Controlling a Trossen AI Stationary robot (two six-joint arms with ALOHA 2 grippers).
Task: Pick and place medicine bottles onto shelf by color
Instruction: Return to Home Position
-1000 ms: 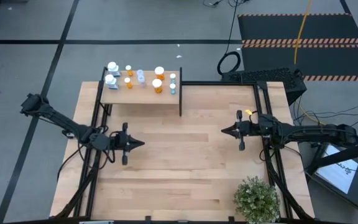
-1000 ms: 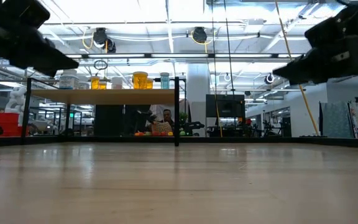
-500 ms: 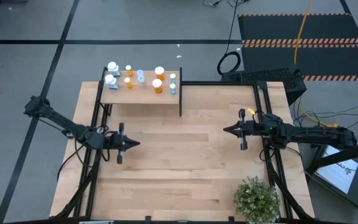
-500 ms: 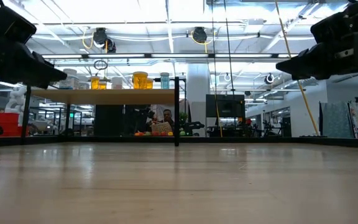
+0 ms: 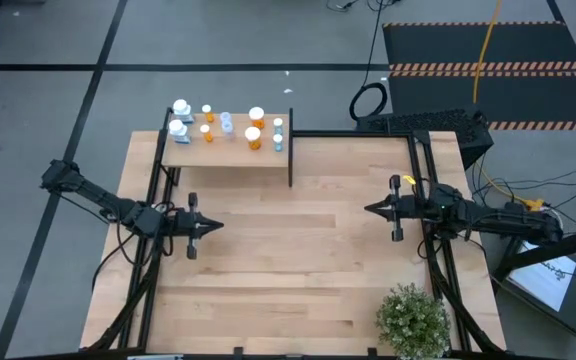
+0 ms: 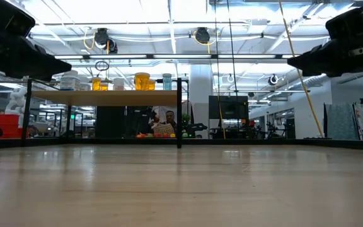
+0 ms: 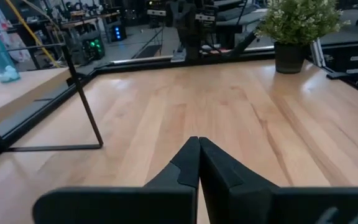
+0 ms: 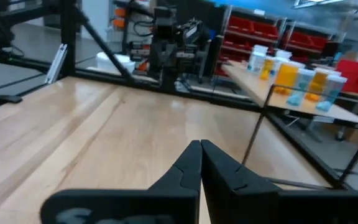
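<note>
Grey floor [image 5: 48, 60] surrounded a light-wood table [image 5: 298, 265], seen from above. Every bottle in view stood on the shelf [image 5: 230, 154] at the table's far edge. The bottles [image 5: 226, 127] were upright with white caps up: white ones at the left end, orange in the middle, and pale blue among them and beside the black panel [image 5: 290, 150] at the right end. Several overlapped, so the count was hard to make out. The shelf's long side ran left to right.

The left gripper [image 5: 218, 225] hovered over the table's left side and the right gripper [image 5: 370, 209] over its right. Their tips faced each other, well apart, and each had its fingers pressed together on nothing. At table height both arms were cut off by the picture's edges. A potted plant [image 5: 413, 320] sat at the near right corner.
</note>
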